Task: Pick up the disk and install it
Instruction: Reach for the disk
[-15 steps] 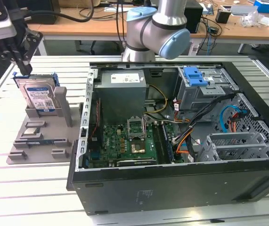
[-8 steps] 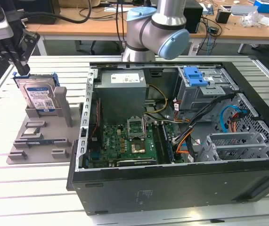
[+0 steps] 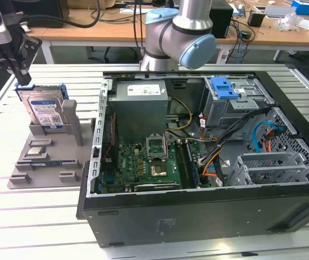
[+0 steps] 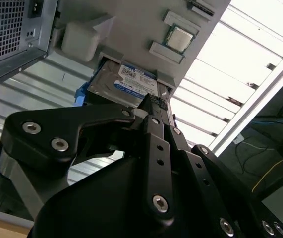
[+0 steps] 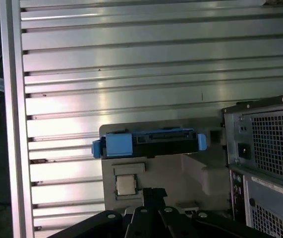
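The disk (image 3: 43, 111) stands upright on its edge in a slot of a grey holder (image 3: 70, 127) on the exterior view's left, silver with a white-and-blue label and a blue carrier frame. My gripper (image 3: 23, 77) hangs just above and slightly behind the disk's top corner, apart from it, its black fingers closed together with nothing between them. In the second wrist view the fingertips (image 4: 151, 101) point at the labelled face of the disk (image 4: 126, 82). The first wrist view looks down on the disk's top edge (image 5: 151, 141), with the gripper (image 5: 154, 192) close by.
An open computer case (image 3: 197, 216) lies on the slatted metal table, holding a grey power supply (image 3: 140, 103), a motherboard (image 3: 149, 162) and a blue-handled drive bay (image 3: 223, 86). The holder base also carries a processor chip (image 3: 35, 151). The arm's base (image 3: 181, 38) stands behind the case.
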